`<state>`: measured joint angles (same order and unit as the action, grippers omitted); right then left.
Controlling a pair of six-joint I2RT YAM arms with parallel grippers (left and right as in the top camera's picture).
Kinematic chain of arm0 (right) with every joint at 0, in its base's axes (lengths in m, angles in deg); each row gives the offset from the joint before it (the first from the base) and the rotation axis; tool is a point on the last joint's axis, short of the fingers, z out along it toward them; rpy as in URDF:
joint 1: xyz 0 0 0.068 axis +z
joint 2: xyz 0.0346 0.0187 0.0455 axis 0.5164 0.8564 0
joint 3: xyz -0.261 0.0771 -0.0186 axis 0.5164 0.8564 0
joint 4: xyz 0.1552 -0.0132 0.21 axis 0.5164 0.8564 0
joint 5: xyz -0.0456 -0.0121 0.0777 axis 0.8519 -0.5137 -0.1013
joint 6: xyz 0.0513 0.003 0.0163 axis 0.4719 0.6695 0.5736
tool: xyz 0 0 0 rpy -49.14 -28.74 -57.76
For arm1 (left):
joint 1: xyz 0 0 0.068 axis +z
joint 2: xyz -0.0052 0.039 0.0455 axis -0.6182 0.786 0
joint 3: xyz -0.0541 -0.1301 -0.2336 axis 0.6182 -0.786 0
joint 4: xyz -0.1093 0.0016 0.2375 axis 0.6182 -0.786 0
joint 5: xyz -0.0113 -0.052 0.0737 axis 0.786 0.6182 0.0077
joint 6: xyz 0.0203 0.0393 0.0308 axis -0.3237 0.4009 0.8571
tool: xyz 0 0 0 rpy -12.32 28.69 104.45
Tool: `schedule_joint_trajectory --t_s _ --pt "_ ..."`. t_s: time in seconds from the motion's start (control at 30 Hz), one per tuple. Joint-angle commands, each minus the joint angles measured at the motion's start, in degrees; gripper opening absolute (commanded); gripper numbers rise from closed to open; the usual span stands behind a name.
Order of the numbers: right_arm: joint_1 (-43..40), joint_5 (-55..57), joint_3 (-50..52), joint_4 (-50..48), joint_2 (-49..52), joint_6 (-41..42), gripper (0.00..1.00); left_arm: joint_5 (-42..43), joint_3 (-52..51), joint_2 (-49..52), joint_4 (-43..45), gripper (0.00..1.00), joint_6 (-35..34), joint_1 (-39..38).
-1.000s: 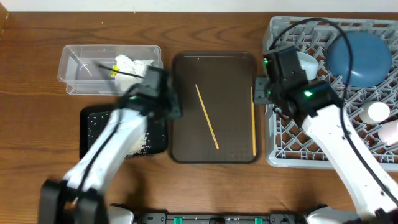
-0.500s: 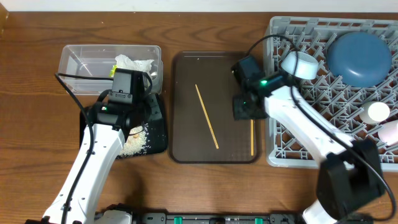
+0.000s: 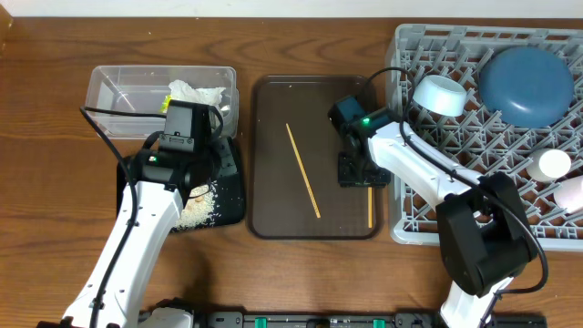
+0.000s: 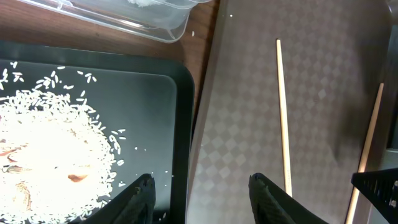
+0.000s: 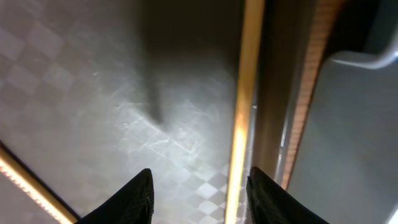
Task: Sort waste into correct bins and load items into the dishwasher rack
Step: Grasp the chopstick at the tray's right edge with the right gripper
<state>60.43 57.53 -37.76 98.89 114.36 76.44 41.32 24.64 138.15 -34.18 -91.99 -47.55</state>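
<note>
Brown tray [image 3: 273, 200] bears a chopstick [image 5: 245, 93] beneath the spread, empty fingers [image 5: 134, 199] of the right hand [image 5: 199, 174].

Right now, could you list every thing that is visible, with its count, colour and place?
dishwasher rack: one, grey, right side
plate: one, dark blue, in the rack, far side
bowl: one, pale white, in the rack, left side
cups: two, white, in the rack, right edge
serving tray: one, brown, centre
chopsticks: two, wooden, on the serving tray
clear tub: one, transparent, far left
tissue: one, white, in clear tub
wrapper: one, yellow-green, in clear tub
black tray: one, black, near left
rice scraps: one pile, pale, in black tray
left gripper: one, black, open over black tray's edge
right gripper: one, black, open astride one chopstick
</note>
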Motion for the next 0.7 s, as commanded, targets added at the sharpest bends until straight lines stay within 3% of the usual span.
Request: schedule_joint_trajectory --t_s 0.0,0.5,0.67 --pt "0.26 2.38 0.50 0.37 0.61 1.95 0.47 -0.72 0.28 0.11 -0.31 0.52 0.79 0.31" --pt "0.35 1.20 6.88 -3.56 0.61 1.95 0.49 -0.72 0.28 0.11 -0.42 0.52 0.79 0.31" --pt "0.37 -0.98 7.32 -5.05 0.61 1.66 0.45 -0.72 0.31 0.11 -0.61 0.52 0.76 0.31"
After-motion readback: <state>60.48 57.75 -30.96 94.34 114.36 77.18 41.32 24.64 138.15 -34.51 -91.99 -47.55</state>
